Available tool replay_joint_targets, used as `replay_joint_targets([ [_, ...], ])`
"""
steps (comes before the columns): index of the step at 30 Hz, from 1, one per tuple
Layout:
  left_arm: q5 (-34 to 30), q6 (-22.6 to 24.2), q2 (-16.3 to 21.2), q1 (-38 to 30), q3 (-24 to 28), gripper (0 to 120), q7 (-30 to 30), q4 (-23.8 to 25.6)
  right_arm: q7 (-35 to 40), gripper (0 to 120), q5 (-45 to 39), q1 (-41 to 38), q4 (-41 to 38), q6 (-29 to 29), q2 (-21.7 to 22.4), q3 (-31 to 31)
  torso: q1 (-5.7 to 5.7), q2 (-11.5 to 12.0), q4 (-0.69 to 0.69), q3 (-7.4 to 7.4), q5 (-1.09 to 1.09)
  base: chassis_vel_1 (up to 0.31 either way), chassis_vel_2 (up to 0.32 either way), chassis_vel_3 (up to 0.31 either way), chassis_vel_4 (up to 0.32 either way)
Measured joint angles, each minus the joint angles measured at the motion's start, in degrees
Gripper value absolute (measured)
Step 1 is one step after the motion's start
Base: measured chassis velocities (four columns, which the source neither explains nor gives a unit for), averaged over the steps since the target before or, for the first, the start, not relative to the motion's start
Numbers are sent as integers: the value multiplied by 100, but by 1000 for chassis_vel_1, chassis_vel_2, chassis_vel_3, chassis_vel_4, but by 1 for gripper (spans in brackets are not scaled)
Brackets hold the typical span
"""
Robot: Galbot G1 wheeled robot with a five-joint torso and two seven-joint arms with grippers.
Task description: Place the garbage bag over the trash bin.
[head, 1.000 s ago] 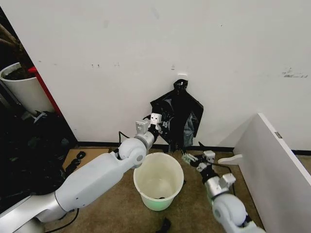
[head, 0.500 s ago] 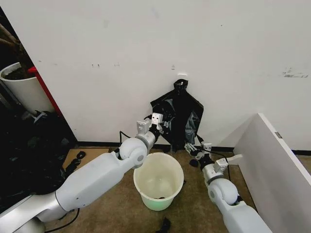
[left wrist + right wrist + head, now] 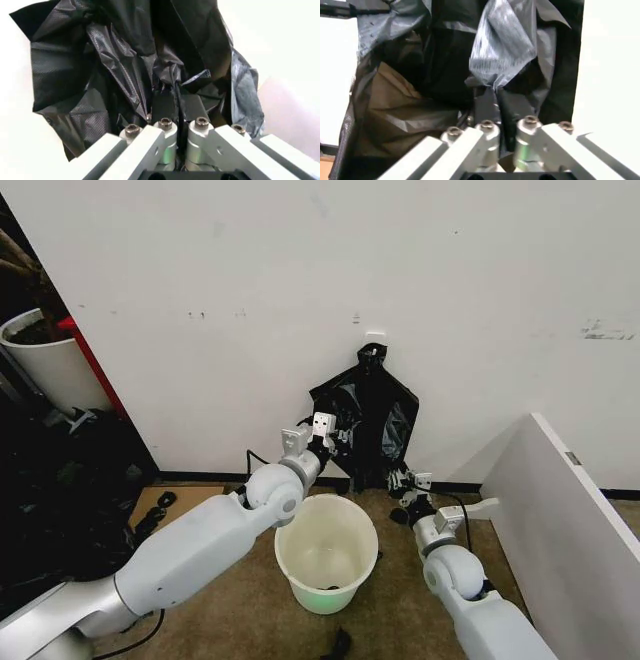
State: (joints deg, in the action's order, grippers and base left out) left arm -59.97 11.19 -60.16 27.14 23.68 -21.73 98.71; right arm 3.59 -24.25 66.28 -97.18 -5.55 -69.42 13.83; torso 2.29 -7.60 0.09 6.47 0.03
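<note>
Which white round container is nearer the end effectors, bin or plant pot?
The trash bin: it stands on the floor between both arms, just below the left end effector and right end effector, which pinch the garbage bag. The plant pot is far left.

The bag (image 3: 367, 417) above the bin (image 3: 327, 552) is glossy black with grey sheen on its creases. The bin is creamy white, fading to pale green at its base. Left of the bin, the left arm (image 3: 200, 548) is white with silver joints; the wall (image 3: 300, 280) behind it is off-white, lightly scuffed.
</note>
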Motion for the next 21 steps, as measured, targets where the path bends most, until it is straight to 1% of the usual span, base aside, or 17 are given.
replay_joint_targets([
  [4,1,-1,24,46,-42,0,-3,79,8,0,17,69,-112,-6,27,16,0,0,0,0,0,0,0,0,0],
  [8,2,12,188,220,-209,0,-35,429,5,0,13,439,-568,-12,154,114,0,0,0,0,0,0,0,0,0],
  [12,1,32,259,288,-279,0,-38,592,0,0,9,592,-750,-12,208,151,0,0,0,0,0,0,0,0,0],
  [13,1,41,302,324,-315,0,-39,673,-5,0,8,663,-846,-15,232,165,0,0,2,0,1,0,0,0,0],
  [15,-1,60,456,440,-434,0,-39,938,-19,0,4,886,-1142,-34,301,219,-1,0,2,-1,2,0,0,0,0],
  [16,-8,71,615,560,-555,0,-40,1168,-30,0,8,1075,-1354,-41,352,253,-1,0,2,-1,1,0,0,0,0],
  [17,-8,71,615,560,-555,0,-40,1168,-30,0,8,1075,-1354,-41,352,253,-1,0,2,-1,1,0,0,0,0],
  [19,-21,91,1008,888,-833,0,-19,1678,-52,0,143,1482,-1851,-39,433,283,-1,0,-2,-1,1,0,0,0,0],
  [21,-28,121,1302,1292,-1157,0,2,2143,-74,0,248,1857,-2239,-34,496,282,-1,0,0,-1,0,0,0,0,0],
])
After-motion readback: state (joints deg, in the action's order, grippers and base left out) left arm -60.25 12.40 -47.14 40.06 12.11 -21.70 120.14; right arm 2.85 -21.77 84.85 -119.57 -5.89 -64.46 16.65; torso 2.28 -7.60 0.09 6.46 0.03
